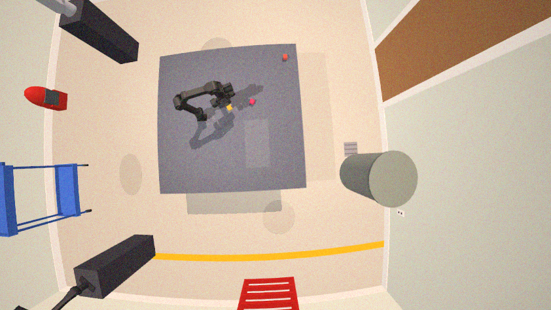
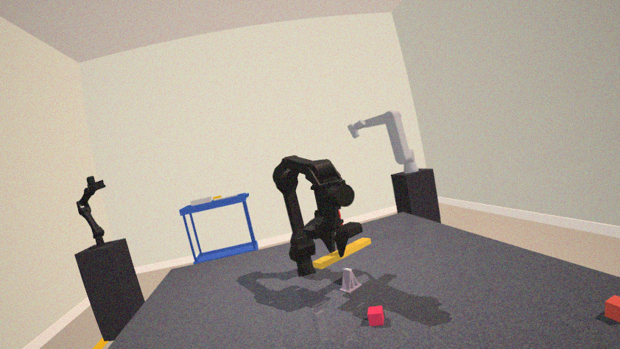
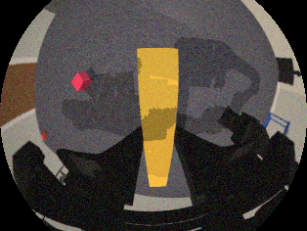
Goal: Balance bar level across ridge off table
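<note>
My gripper (image 2: pixel 336 252) (image 3: pixel 157 128) is shut on the yellow bar and holds it above the table (image 1: pixel 192 172) (image 2: pixel 260 331). The bar (image 2: pixel 361 244) (image 3: pixel 157 88) runs lengthwise up the wrist view between the fingers, with a shadow across it. In the top view only one end of the bar (image 1: pixel 229 107) shows beside the arm. The pale ridge (image 2: pixel 348 281) stands upright on the table, in front of and below the bar in the exterior view. The arm hides the ridge in the top view, and I cannot make it out in the wrist view. The bar's exact tilt is unclear.
A crimson cube (image 1: pixel 252 101) (image 2: pixel 375 316) (image 3: pixel 80 81) sits on the table near the ridge. An orange-red cube (image 1: pixel 284 57) (image 2: pixel 612 308) (image 3: pixel 44 136) lies near a far table corner. The arm's shadows fall around the ridge.
</note>
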You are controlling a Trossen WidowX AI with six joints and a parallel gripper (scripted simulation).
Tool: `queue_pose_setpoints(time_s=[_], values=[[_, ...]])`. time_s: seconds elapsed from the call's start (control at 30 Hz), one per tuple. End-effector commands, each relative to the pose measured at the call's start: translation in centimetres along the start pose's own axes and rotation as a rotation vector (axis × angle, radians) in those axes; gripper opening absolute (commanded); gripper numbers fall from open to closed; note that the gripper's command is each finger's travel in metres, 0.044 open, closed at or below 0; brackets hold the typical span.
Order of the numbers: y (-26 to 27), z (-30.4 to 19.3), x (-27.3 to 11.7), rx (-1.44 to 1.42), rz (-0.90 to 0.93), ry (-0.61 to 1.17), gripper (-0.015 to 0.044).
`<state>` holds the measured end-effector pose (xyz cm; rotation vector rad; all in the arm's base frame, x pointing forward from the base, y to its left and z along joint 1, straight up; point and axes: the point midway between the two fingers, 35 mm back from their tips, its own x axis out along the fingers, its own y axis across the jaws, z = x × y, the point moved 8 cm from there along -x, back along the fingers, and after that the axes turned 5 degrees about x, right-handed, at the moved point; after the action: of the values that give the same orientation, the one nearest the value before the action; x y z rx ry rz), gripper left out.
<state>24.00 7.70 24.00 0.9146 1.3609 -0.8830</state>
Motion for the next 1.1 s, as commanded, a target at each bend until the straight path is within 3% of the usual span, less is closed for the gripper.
queue_pose_setpoints(time_s=[0.0,1.07], values=[[-0.1,-0.2,0.5,0.007,0.001,0.0,0.0],[-0.2,-0.1,4.0,0.007,0.001,-0.001,0.0]])
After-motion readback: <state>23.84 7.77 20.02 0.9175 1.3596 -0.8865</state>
